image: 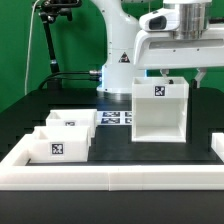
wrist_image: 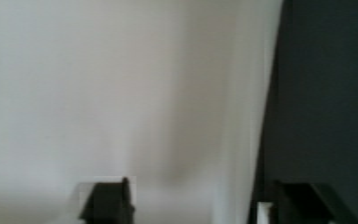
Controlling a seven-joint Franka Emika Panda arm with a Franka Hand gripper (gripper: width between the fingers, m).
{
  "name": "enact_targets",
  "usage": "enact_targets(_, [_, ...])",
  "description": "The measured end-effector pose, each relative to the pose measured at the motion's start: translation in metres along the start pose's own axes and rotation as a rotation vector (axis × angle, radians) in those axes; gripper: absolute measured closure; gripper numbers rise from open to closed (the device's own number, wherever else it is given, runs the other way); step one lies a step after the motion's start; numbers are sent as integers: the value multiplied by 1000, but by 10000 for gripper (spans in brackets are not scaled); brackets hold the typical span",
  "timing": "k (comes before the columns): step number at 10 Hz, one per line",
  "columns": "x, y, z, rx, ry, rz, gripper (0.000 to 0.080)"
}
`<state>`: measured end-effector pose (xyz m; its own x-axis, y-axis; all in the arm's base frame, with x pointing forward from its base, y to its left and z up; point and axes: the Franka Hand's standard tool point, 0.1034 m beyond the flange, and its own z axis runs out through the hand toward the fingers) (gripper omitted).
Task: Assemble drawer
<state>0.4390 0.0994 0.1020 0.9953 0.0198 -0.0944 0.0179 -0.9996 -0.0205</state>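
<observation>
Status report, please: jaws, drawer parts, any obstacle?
Gripper above shell, jaws apart, holding nothing seen. Two trays loose on table. No obstacle visible.

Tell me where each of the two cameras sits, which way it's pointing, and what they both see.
Exterior view: off the arm, low at the table's edge, looking across the black table at two trays, the drawer shell and the arm with its gripper above the shell.
Wrist view: on the wrist, looking along the gripper at a blurred white surface, probably the shell; both dark fingertips show.
Shared: gripper and, apparently, shell.
</observation>
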Motion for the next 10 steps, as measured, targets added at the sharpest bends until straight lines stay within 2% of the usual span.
enact_targets(1, [0,0,0,0,0,0,559])
enact_targets(2, [0,0,0,0,0,0,693])
enact_targets(3, [0,0,0,0,0,0,693])
enact_targets(4, [0,0,0,0,0,0,762])
enact_targets(10, [1,1,-1,1,1,-18,762])
